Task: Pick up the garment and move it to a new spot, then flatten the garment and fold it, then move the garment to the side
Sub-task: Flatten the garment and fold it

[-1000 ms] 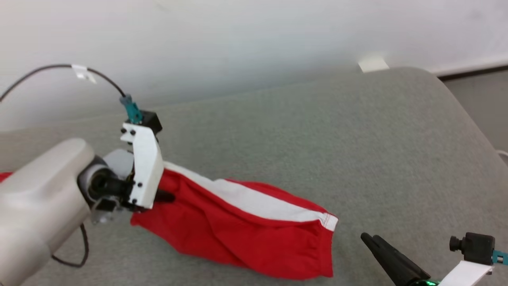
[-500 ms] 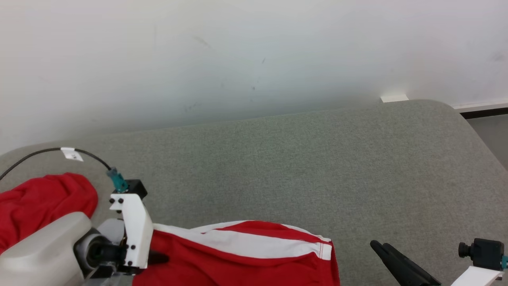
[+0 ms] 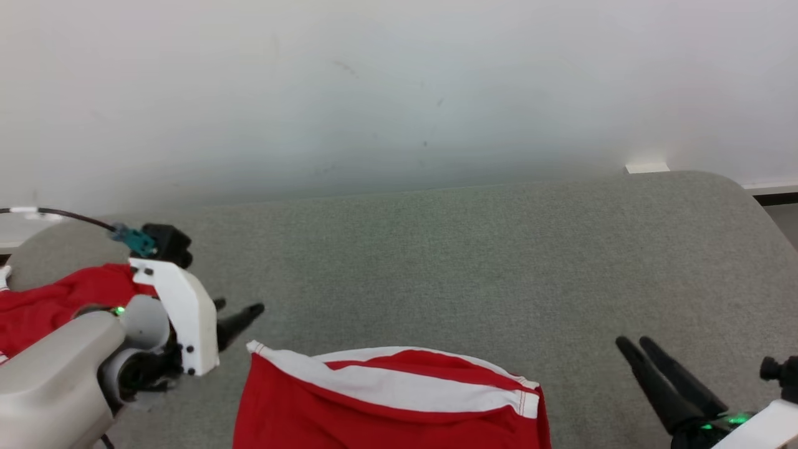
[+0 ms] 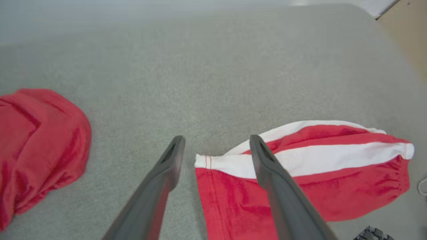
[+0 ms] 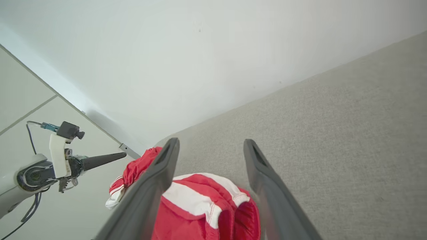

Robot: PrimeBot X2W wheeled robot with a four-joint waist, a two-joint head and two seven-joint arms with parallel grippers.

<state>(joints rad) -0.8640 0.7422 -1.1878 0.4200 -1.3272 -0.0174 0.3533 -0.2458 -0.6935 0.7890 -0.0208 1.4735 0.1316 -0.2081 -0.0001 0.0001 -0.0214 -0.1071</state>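
- The red and white garment (image 3: 386, 399) lies on the grey desk (image 3: 467, 262), near the middle.
- The left end effector (image 3: 240, 308) is wide open by the garment's left corner, holding nothing.
- The right end effector (image 3: 633, 342) is wide open too, on the right.
- Another red cloth (image 3: 43, 305) lies far left.

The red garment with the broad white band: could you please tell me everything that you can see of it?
The garment is red soft-looking cloth with a broad white band and red stitching at the hem. It lies loosely bunched and creased, not flat, on the grey fabric surface. The left gripper, open, hangs just off its white corner without holding it.
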